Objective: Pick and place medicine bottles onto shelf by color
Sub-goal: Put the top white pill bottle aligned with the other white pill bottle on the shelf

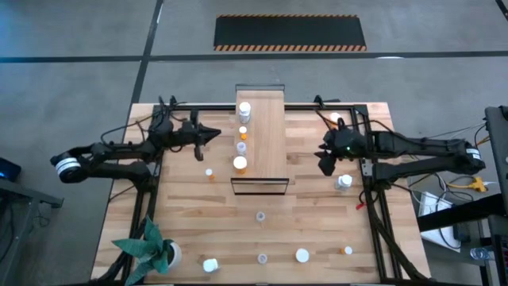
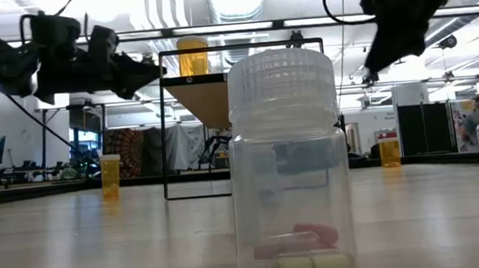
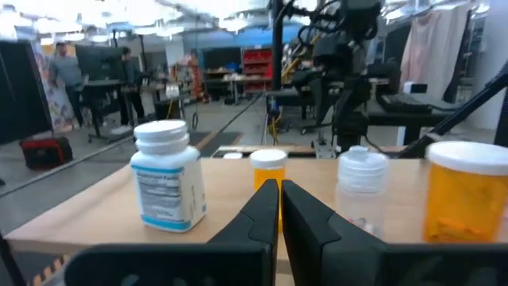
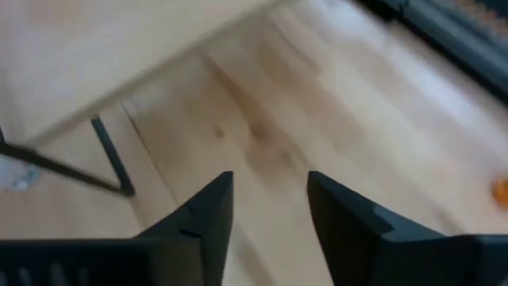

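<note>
The shelf (image 1: 268, 127) stands mid-table and carries a white bottle (image 1: 244, 110), a small orange one (image 1: 243, 133), a clear one (image 1: 241, 148) and a larger orange one (image 1: 240, 164), all upright on their bases. The left wrist view shows the same row: white (image 3: 167, 179), small orange (image 3: 268, 161), clear (image 3: 363, 181), large orange (image 3: 464, 191). My left gripper (image 1: 213, 133) hovers level just left of the shelf, shut and empty (image 3: 279, 199). My right gripper (image 1: 327, 163) hangs above bare table right of the shelf, open and empty (image 4: 270, 199). More bottles stand about the table.
Loose bottles on the table: small orange (image 1: 209, 172), white (image 1: 344, 182), clear (image 1: 259, 215) close to the low camera (image 2: 289, 164), others along the near edge (image 1: 302, 255), (image 1: 210, 265), (image 1: 348, 250). A potted plant (image 1: 155, 250) sits at the near left corner. The shelf's dark frame leg (image 4: 111, 163) is near my right gripper.
</note>
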